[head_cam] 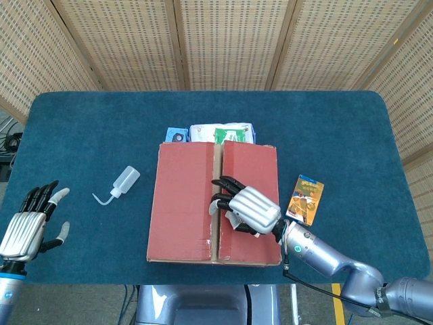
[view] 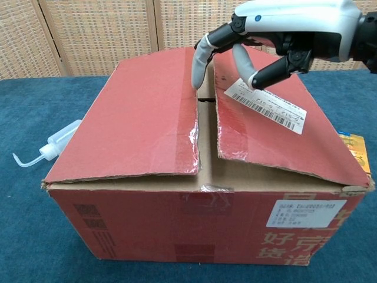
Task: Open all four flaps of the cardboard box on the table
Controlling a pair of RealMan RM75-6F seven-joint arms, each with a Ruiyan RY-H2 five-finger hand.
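The red cardboard box (head_cam: 183, 203) stands mid-table with its two top flaps lying nearly closed and a narrow gap between them. In the chest view the left flap (view: 135, 118) and the labelled right flap (view: 277, 135) both slope up toward that gap. My right hand (head_cam: 252, 208) hovers over the right flap, fingers apart and holding nothing. In the chest view one of the right hand's (view: 277, 35) fingertips (view: 199, 71) dips into the gap at the far end. My left hand (head_cam: 27, 227) stays open at the table's front left, far from the box.
A clear squeeze bottle (head_cam: 120, 184) lies left of the box. An orange packet (head_cam: 306, 198) lies to its right. Behind the box sit a blue object (head_cam: 177, 135) and a white and green package (head_cam: 222, 133). The blue table's front edge runs close under the box.
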